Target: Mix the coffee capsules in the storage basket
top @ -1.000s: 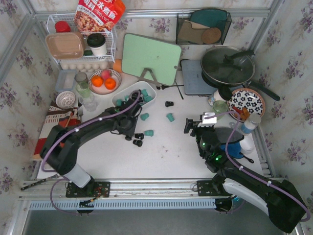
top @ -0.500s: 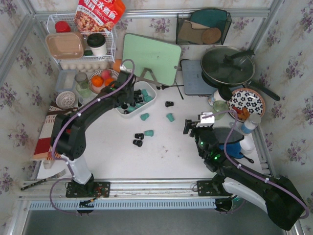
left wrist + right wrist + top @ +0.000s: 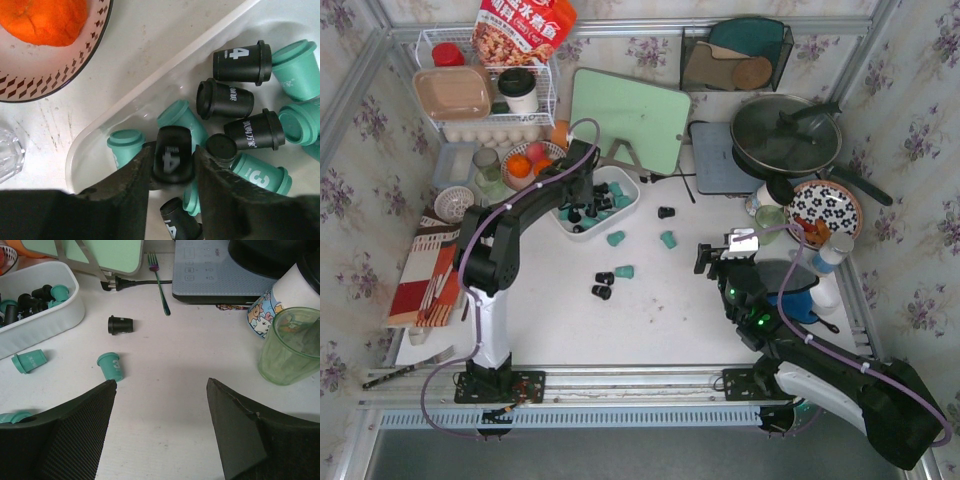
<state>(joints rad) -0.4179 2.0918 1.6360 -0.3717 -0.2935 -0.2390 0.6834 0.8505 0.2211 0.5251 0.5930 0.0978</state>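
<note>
The white storage basket holds several teal and black coffee capsules; its rim also shows in the left wrist view and its wall in the right wrist view. My left gripper reaches into the basket's left end and is shut on a black capsule marked 4. Loose capsules lie on the table: a black one, teal ones and two black ones. My right gripper is open and empty above bare table, right of a teal capsule.
A patterned bowl with oranges and a glass sit just left of the basket. A green cup stands right of the loose capsules; a fork, a grey cooktop and a green cutting board are behind them.
</note>
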